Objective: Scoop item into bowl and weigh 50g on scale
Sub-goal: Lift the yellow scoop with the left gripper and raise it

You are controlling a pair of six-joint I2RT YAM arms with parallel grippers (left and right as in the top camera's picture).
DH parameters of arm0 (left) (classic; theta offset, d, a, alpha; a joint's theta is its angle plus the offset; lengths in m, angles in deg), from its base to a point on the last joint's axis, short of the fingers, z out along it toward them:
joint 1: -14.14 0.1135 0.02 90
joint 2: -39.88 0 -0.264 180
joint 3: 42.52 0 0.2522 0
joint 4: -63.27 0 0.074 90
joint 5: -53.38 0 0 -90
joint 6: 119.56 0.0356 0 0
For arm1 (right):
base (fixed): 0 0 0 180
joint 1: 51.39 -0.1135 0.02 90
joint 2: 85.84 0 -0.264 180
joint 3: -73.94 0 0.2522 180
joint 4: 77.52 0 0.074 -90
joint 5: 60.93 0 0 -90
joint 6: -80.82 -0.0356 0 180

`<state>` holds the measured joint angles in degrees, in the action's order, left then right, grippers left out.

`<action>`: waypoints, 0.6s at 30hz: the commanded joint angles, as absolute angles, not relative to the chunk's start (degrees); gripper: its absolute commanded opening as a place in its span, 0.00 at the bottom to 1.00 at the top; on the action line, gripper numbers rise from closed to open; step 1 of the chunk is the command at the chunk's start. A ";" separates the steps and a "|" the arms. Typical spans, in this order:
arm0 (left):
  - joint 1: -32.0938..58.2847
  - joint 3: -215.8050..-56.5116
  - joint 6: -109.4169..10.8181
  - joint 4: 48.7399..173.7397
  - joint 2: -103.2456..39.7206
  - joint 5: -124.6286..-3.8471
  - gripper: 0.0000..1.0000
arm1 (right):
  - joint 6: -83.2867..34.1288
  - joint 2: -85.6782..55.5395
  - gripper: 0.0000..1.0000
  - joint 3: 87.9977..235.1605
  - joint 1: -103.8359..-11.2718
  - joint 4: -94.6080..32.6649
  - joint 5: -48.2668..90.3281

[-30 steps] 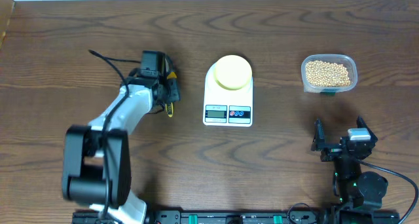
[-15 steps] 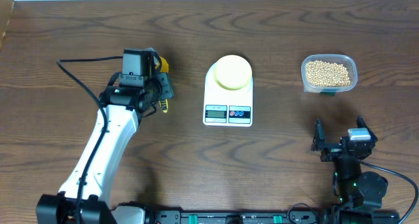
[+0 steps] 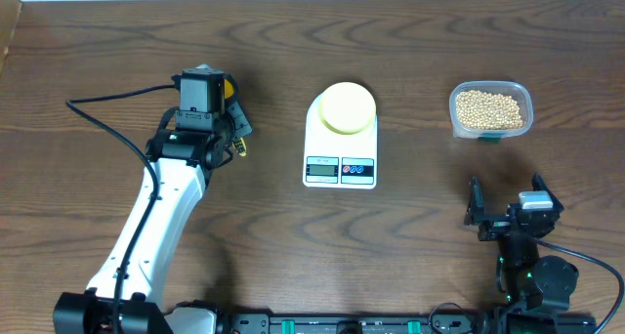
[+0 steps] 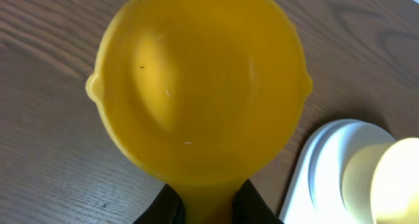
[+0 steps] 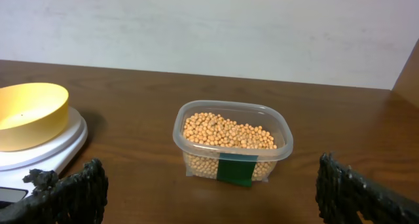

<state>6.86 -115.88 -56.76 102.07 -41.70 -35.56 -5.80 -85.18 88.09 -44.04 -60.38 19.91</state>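
My left gripper (image 3: 223, 119) is shut on the handle of a bright yellow measuring scoop (image 3: 228, 84), left of the scale. In the left wrist view the empty scoop (image 4: 200, 86) fills the frame, its handle pinched between my fingers (image 4: 209, 207). The white scale (image 3: 341, 148) carries the pale yellow bowl (image 3: 348, 107), which looks empty. The same bowl (image 5: 29, 112) also shows in the right wrist view. The tan beans (image 3: 488, 106) lie in a clear container (image 3: 524, 107) at the right. My right gripper (image 3: 508, 215) is open and empty in front of that container (image 5: 232, 145).
The scale's edge (image 4: 314, 178) and the bowl (image 4: 386, 185) lie just right of the scoop in the left wrist view. A green label (image 5: 237, 169) is on the container's front. A pale wall stands behind the table's far edge.
My left arm has swung left and back with the scoop, away from the scale. The right arm has not moved.
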 commanded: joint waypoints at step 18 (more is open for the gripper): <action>6.72 -115.96 -57.75 101.11 -45.57 -33.35 0.13 | -5.72 -85.50 0.99 88.02 -44.36 -60.14 19.95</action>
